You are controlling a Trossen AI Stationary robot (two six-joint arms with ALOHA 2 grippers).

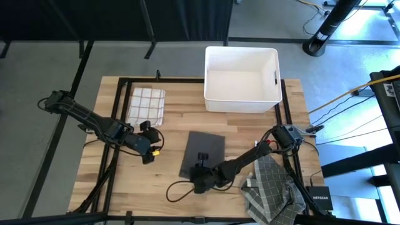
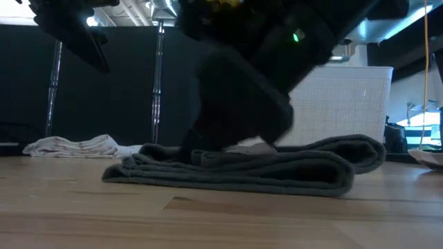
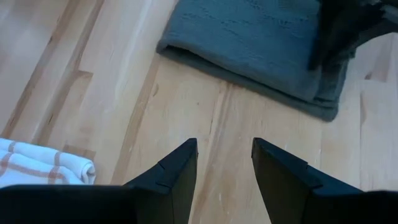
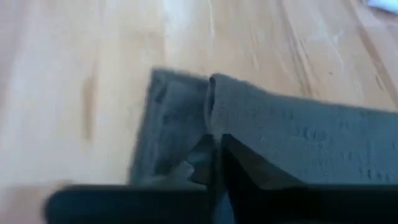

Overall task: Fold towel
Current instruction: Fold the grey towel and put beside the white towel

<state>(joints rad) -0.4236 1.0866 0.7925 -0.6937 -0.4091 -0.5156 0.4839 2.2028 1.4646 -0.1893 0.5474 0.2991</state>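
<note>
Dark grey towel (image 1: 203, 152) lies folded flat on the wooden worktop (image 1: 181, 106), directly under the right tool (image 4: 214, 146). The right tool sits at the towel's near corner with fingers pressed together, pinching a raised fold of the cloth. The left tool (image 3: 224, 165) hovers over bare wood beside the towel, fingers spread, holding nothing. A checked cloth (image 1: 147, 103) lies just behind the left tool.

"NETGEAR" on small black box (image 1: 322, 200) (table's front right corner, beside checked cloth); nothing else legible.
</note>
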